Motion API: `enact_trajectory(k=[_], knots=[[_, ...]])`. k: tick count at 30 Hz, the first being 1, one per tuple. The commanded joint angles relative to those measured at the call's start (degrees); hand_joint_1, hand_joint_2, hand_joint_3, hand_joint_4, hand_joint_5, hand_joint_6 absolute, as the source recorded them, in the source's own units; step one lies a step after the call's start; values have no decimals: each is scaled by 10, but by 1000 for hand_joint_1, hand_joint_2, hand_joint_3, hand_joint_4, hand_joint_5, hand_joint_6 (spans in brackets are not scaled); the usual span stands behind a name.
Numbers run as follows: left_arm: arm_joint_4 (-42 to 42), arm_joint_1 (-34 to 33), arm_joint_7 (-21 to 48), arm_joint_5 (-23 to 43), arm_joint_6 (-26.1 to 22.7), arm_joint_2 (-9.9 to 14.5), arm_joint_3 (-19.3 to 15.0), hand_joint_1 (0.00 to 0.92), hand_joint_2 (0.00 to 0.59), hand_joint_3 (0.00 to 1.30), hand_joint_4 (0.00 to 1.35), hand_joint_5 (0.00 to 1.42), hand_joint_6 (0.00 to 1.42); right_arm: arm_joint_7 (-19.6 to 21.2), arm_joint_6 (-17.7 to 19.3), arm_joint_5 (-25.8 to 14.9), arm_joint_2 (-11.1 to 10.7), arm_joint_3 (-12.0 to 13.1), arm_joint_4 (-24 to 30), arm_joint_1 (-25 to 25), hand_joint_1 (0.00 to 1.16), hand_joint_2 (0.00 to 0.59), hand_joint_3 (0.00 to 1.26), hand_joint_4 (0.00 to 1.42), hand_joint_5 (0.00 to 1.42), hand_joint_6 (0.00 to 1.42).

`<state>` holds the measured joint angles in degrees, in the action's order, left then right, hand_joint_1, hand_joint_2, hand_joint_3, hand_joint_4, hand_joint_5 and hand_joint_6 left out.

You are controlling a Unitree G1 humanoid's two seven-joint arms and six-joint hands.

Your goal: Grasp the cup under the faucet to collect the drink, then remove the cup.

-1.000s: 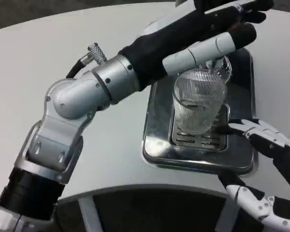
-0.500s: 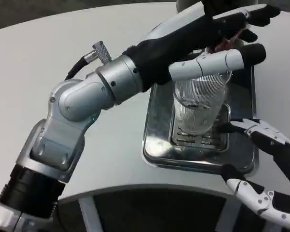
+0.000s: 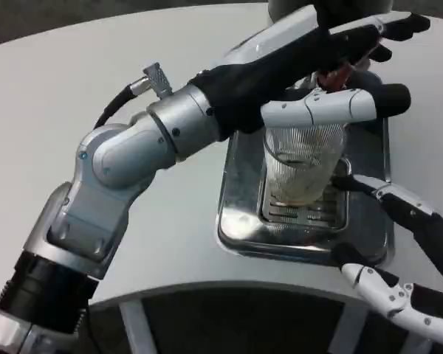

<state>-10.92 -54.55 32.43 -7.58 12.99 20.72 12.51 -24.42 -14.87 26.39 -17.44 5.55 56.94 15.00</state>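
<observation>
Right now the cup (image 3: pixel 301 164) stands on the drip tray (image 3: pixel 240 221) at two o'clock, some liquid showing inside. My left hand (image 3: pixel 332 63) reaches above it, grip unclear; my right hand (image 3: pixel 410 243) waits open at four o'clock. Removal remains.

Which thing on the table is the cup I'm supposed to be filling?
Find the shiny metal drip tray on the white table. On its slotted grate stands the cup, upright, below the left hand and just off the right hand's fingers. It is the only clear, ribbed glass thing there.
</observation>
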Motion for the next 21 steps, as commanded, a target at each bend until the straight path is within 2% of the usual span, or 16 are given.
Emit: enact_trajectory(k=[1,7,14,21], knots=[[-11,22,15,-21,-7,12,15,0,60,131,67,157,192,13,-13,-10,14,-9,3,1,463,420,154,107,86,101],[-8,23,17,-21,-6,16,15,0,59,131,66,152,192,34,-28,-18,37,-21,-6,-2,517,370,87,87,131,189],[-7,17,20,-18,-7,19,14,0,59,131,65,151,191,90,-20,-3,73,-58,-40,-12,582,330,38,70,158,210],[-7,14,22,-16,-6,21,13,0,59,131,65,151,191,142,-2,3,93,-90,-94,-30,597,301,14,57,125,210]])
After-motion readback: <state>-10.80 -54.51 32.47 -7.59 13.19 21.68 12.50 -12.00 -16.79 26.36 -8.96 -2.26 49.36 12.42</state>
